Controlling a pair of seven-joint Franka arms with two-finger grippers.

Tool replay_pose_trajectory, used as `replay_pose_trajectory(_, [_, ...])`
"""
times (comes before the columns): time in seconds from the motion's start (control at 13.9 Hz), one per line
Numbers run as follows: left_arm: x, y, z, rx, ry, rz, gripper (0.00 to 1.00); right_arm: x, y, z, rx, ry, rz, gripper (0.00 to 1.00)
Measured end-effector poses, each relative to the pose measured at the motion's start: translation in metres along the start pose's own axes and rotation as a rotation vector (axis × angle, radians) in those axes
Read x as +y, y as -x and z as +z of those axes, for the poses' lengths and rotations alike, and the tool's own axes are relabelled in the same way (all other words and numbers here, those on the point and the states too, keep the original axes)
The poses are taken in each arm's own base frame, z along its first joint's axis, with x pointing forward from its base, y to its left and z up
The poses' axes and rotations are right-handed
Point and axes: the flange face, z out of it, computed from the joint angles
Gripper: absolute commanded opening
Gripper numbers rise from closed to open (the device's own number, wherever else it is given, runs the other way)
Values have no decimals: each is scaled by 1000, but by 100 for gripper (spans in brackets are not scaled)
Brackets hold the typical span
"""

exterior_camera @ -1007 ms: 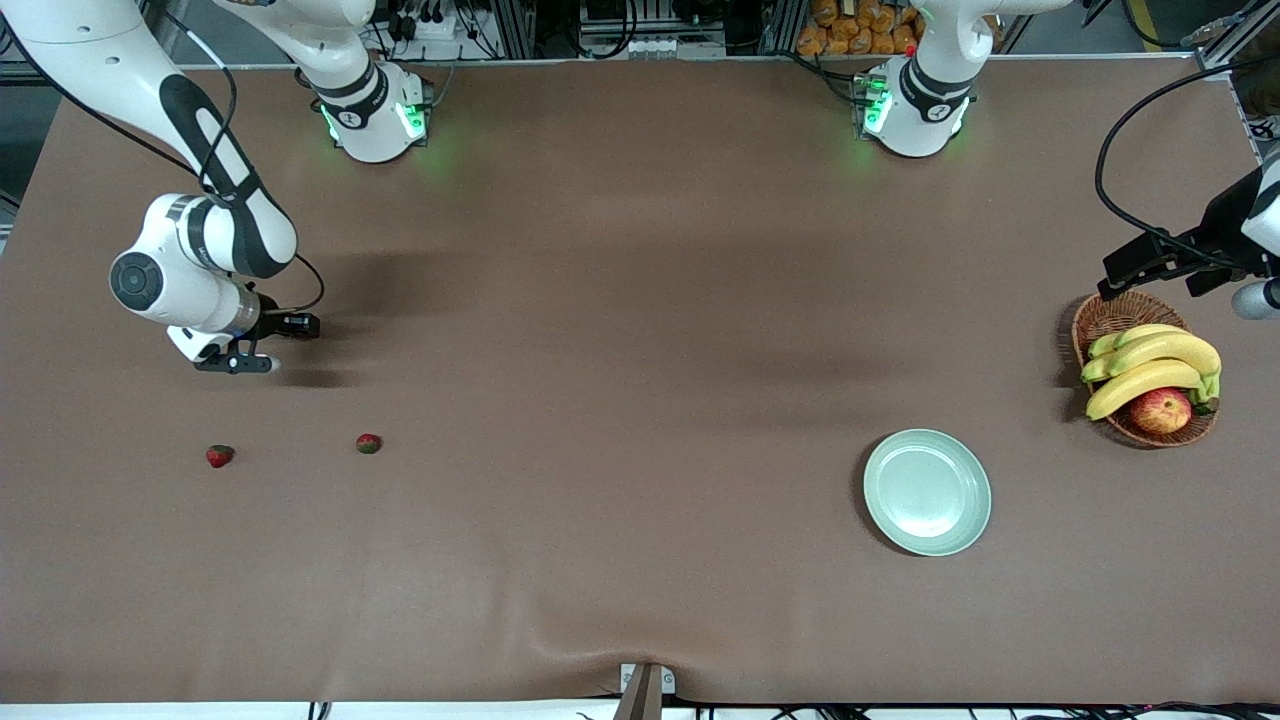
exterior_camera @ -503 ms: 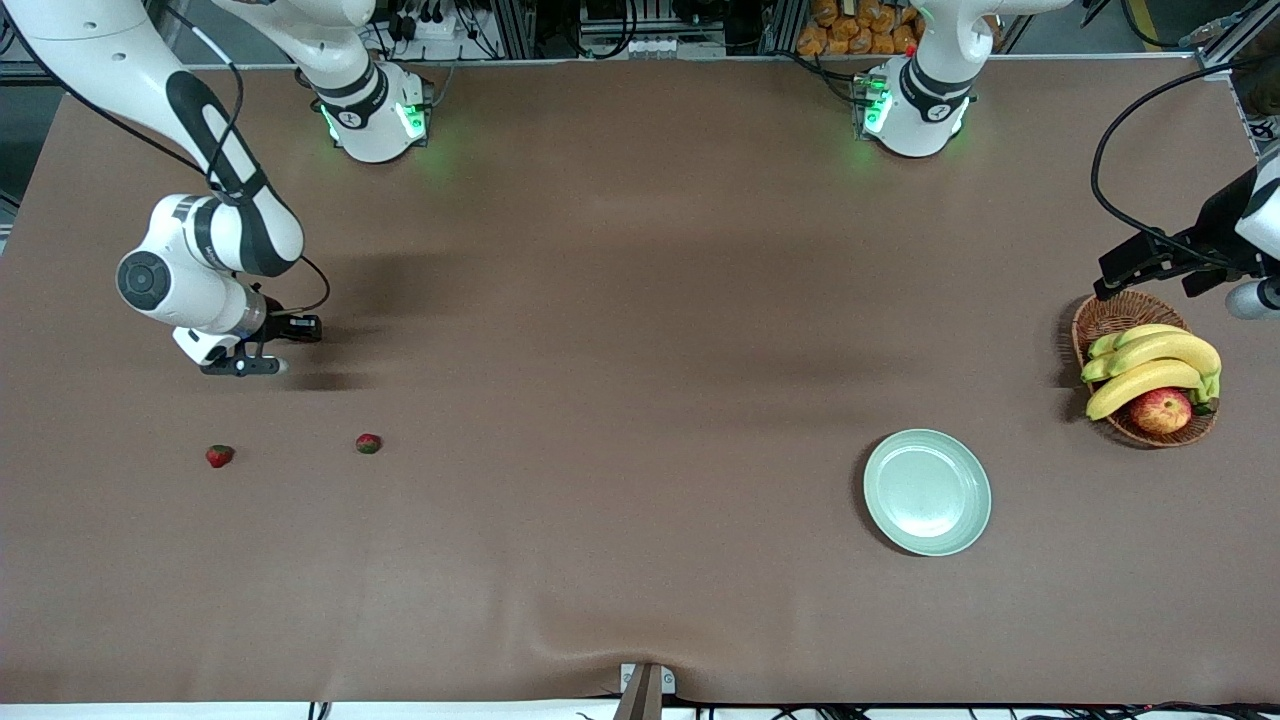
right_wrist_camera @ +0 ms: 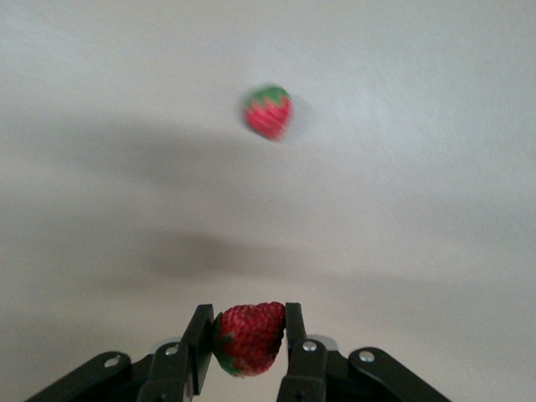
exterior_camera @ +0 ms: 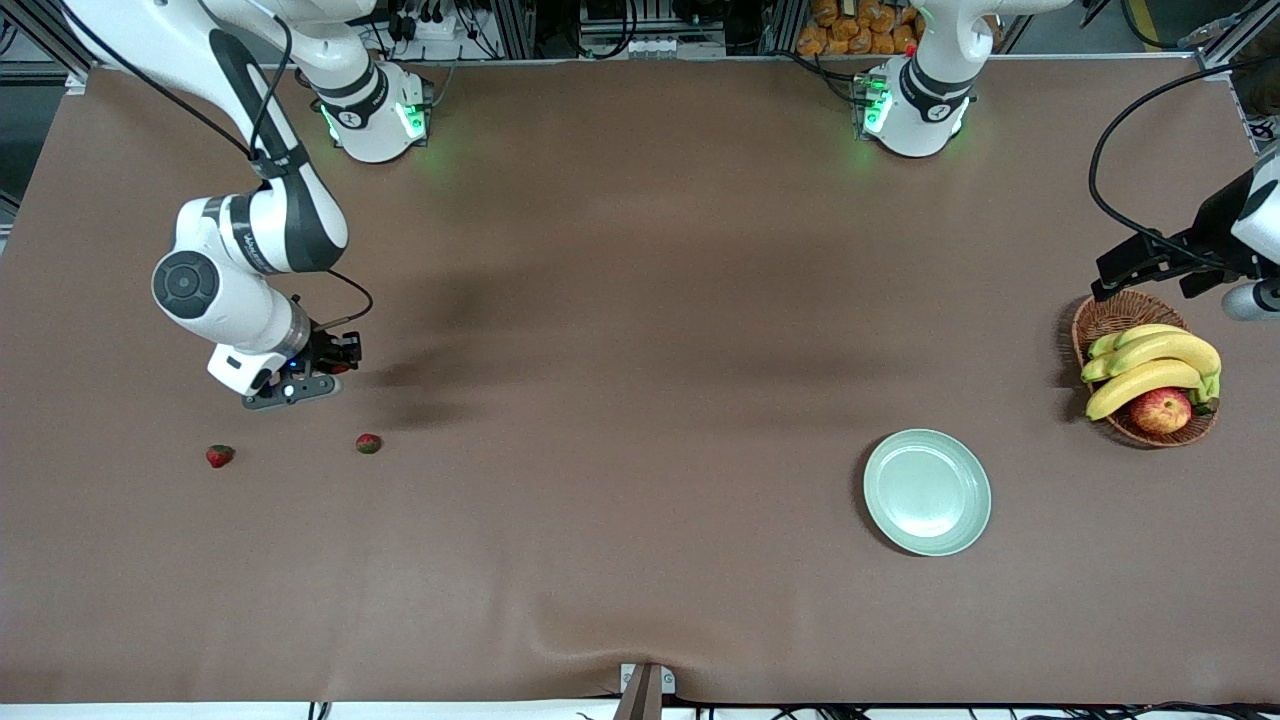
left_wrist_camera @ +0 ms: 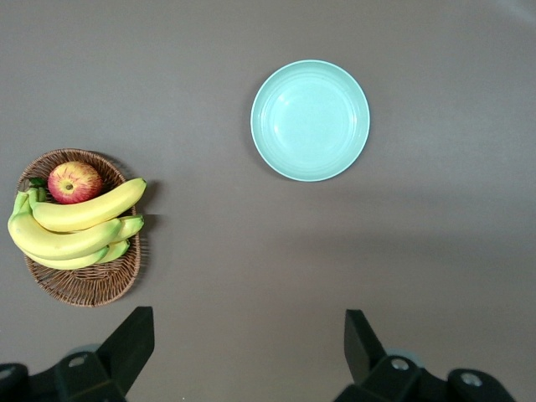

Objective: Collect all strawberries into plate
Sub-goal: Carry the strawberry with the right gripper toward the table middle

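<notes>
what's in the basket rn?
The basket holds a bunch of bananas and an apple beside it. No strawberry shows there, but the bananas cover much of the basket's floor, so what lies beneath them cannot be seen.

A robotics lab: aluminium framing [exterior_camera: 640, 25] and cables [exterior_camera: 1120, 150] edge the table [exterior_camera: 640, 300].

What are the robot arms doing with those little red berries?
They are gathering strawberries onto the plate, which has none on it yet. The right gripper is pinching one strawberry above the table at the right arm's end. Two more strawberries lie on the table there, near that gripper. The left gripper waits open, up high near the basket of bananas and an apple.
</notes>
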Motion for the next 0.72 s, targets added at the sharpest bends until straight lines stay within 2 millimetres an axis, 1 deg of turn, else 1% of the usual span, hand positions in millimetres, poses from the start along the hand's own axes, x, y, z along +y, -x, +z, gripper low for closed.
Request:
replay_pose_trajectory(0.07, [0, 0, 1, -1, 0, 1, 100, -15, -11, -19, -2, -12, -16, 3])
replay_pose_trajectory(0.22, [2, -1, 2, -3, 0, 3, 100, -52, -28, -55, 9, -54, -49, 2])
replay_pose_trajectory(0.29, [2, -1, 2, -4, 0, 4, 100, -72, -36, -69, 24, -74, -69, 1])
replay_pose_trajectory(0.36, [2, -1, 3, -4, 0, 4, 100, -94, -44, -77, 40, -95, -91, 1])
replay_pose_trajectory(0.43, [3, -2, 4, -6, 0, 4, 100, -120, -52, -79, 50, -115, -108, 1])
replay_pose_trajectory(0.5, [3, -2, 5, -8, 0, 5, 100, -147, -62, -77, 54, -127, -114, 1])
replay_pose_trajectory(0.58, [3, -3, 6, -10, 0, 5, 100, -176, -72, -72, 58, -132, -113, 1])
replay_pose_trajectory(0.72, [2, -3, 7, -10, 0, 4, 100, -241, -89, -58, 60, -135, -94, 1])
